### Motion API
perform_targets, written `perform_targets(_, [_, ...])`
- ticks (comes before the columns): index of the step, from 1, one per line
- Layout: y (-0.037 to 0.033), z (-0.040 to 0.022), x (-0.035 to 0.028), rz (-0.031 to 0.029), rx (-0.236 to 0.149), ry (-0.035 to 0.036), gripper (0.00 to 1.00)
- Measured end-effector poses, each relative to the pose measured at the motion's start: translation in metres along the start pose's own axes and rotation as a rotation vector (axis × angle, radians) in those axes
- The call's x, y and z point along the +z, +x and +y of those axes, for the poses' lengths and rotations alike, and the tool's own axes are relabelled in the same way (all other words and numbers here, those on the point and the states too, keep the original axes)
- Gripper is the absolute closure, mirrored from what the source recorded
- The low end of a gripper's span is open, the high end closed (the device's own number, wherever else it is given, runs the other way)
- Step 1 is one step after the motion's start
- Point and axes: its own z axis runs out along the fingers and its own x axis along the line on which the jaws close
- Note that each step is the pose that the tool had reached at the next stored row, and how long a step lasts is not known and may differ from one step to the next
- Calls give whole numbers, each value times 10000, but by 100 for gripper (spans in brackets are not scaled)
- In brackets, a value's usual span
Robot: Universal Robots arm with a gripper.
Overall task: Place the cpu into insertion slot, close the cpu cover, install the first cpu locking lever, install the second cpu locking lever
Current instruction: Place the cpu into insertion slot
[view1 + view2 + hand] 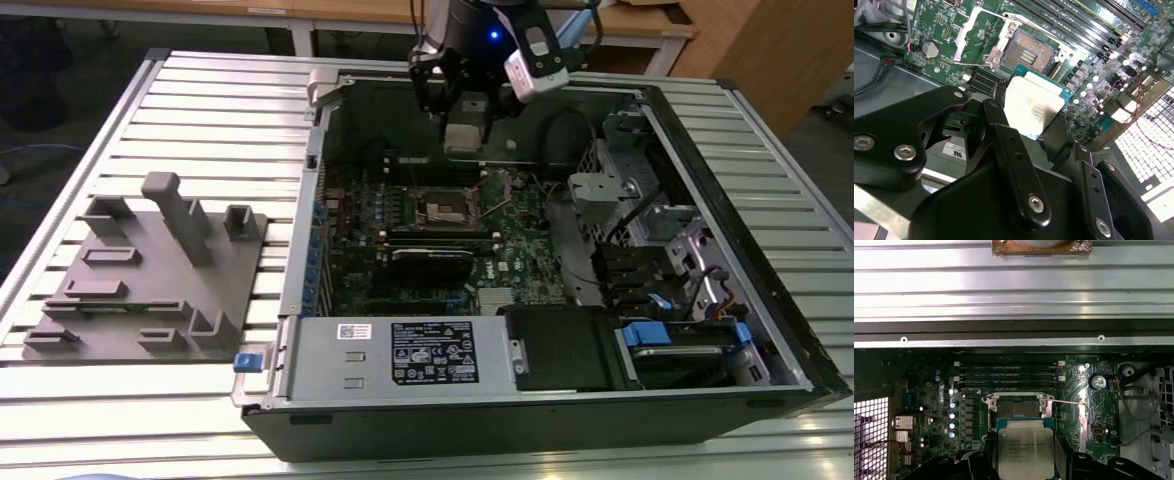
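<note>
Gripper [463,130] closed on the cpu [463,136], 1 finger [980,462] per side edge, over the far end of the open computer case [302,250]. Cpu [1025,452] held apart from the motherboard [514,250], metal top facing both wrist cams, long axis running toward the insertion slot [1018,409], green edge nearest it. Rear end of cpu cut off in first wrist view. Slot bare, contacts exposed. 1 cpu cover [965,35], swung open beside the slot [1029,50]. Print on cpu unreadable.
</note>
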Motion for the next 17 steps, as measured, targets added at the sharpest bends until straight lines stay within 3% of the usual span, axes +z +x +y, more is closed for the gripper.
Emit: perform_targets(17, [13,-7,84,-2,1,72,46])
